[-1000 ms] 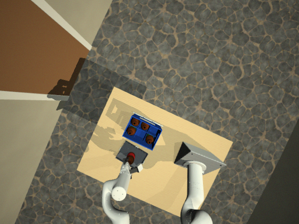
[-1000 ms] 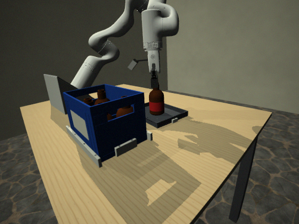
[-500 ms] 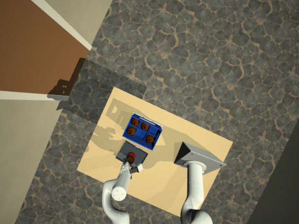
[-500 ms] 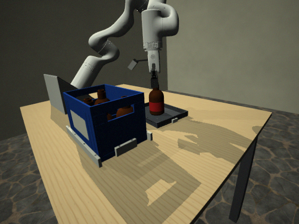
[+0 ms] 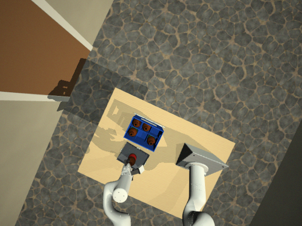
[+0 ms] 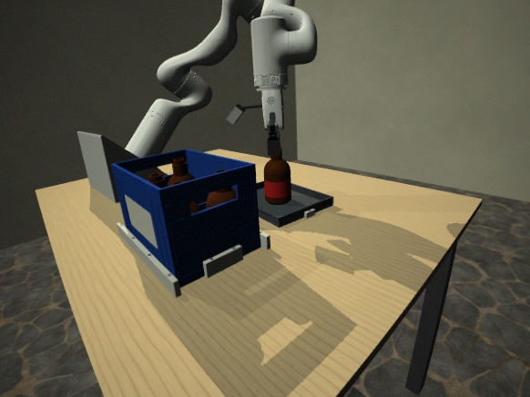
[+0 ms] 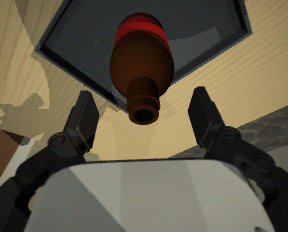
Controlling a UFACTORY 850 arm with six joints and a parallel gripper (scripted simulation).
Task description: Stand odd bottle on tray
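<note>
A brown bottle with a red label [image 5: 133, 158] [image 6: 278, 179] [image 7: 142, 55] stands upright on the dark grey tray [image 5: 127, 149] [image 6: 314, 200] [image 7: 75, 30]. My gripper [image 5: 128, 161] [image 6: 273, 150] [image 7: 143, 100] is open. Its fingers stand wide on either side of the bottle's neck and do not touch it. The blue crate [image 5: 155, 144] [image 6: 214, 232] stands next to the tray and holds several brown bottles; one [image 5: 151, 140] is at its near right, and one neck [image 6: 178, 166] rises above the rim.
Grey brackets [image 6: 223, 259] line the crate's foot. A grey wedge-shaped mount [image 5: 200, 158] [image 6: 93, 164] carries the arm's base at the table's side. The wooden table [image 5: 161, 186] [image 6: 364, 255] ends close to the tray's outer side.
</note>
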